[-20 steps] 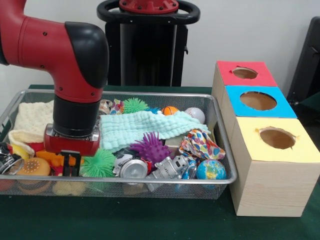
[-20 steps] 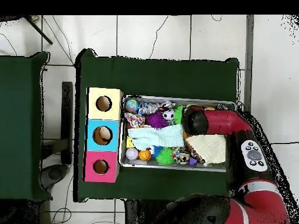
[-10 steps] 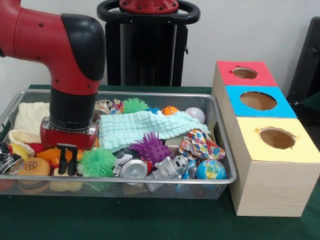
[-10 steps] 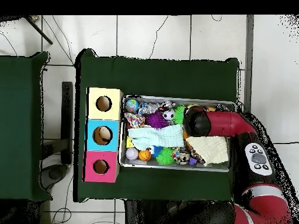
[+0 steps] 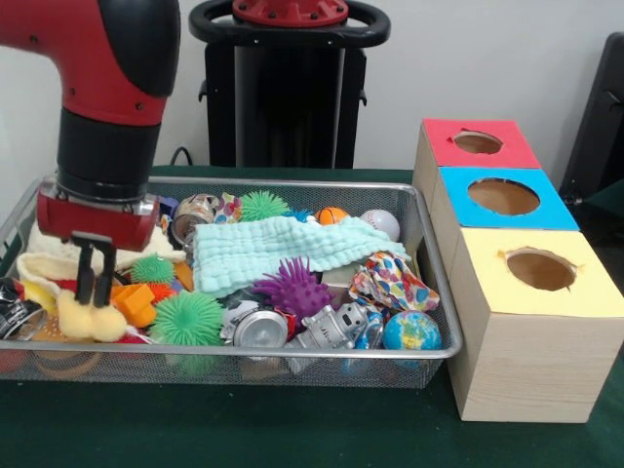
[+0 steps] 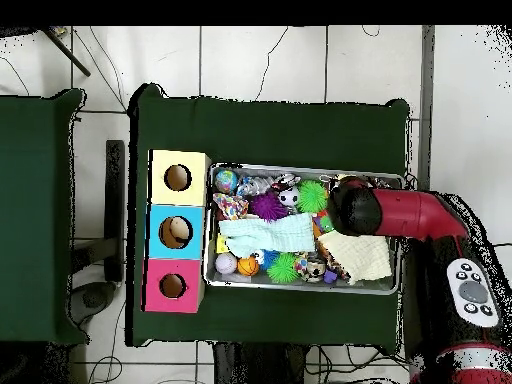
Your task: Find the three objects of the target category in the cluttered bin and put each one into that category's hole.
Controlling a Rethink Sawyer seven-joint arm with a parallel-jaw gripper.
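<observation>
Lifted and shifted toward the bin's end since a second ago: the gripper [image 5: 91, 276] was low among the toys beside the green spiky ball [image 5: 187, 317], and is now raised with a pale yellow soft piece [image 5: 91, 318] hanging from it. The jaws are closed on the top of that piece; the bun-shaped toy seen earlier at that spot is still partly visible.

In the overhead view the gripper itself is hidden under the arm's wrist [image 6: 352, 207], which sits over the bin's end far from the boxes.

The target category cannot be read from the pictures; judged from the grasp, the yellow piece is the item being taken. It hangs just above the clutter, close to the orange block [image 5: 134, 302] and inside the mesh bin [image 5: 292, 363].

For the step in hand:
- More height should be gained before any sideways travel, so the piece clears the bin rim and the teal cloth [image 5: 283, 249].
- The piece looks soft and is held only at its top, so slow motion is advised to limit swing and slip.
- The three boxes, red hole [image 5: 477, 142], blue hole [image 5: 503, 196], yellow hole [image 5: 540, 269], stand side by side at the other end; release should be made centred over the chosen hole.
</observation>
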